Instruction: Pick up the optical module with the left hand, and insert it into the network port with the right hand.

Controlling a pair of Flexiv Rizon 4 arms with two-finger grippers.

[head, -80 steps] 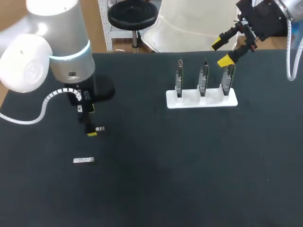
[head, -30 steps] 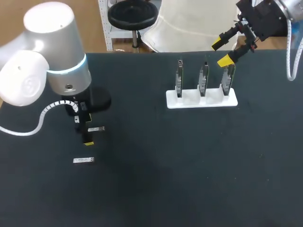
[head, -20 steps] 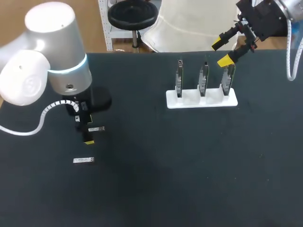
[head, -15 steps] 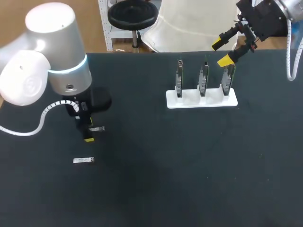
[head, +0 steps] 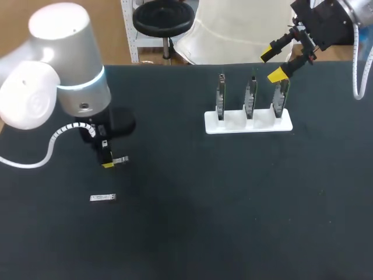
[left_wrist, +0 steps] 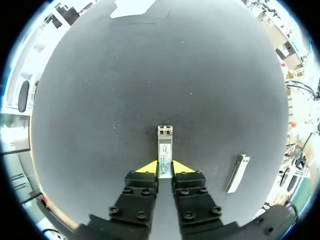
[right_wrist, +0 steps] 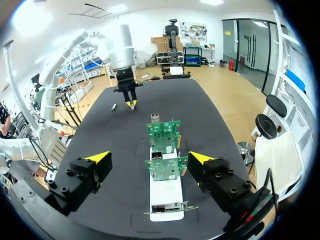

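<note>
Left gripper: fingers drawn in narrow, gripping the module from both sides by its rear end. The front end sticks out ahead of the yellow tips.

Module position: over the left part of the table. Whether it is clear of the surface is hard to judge — the wrist view shows only a dark shadow around it, so it may be slightly raised.

Change against the frame half a second earlier: in the head view the left gripper's yellow tip has moved from just below the module to level with it, and the arm's wrist has shifted a little to the left. The module itself has barely moved.

Spare module: flat on the table beside the gripper, apart from it, unmoved.

Right gripper: fingers spread wide and holding nothing, above the right end of the white holder with its three upright boards — no change.
</note>
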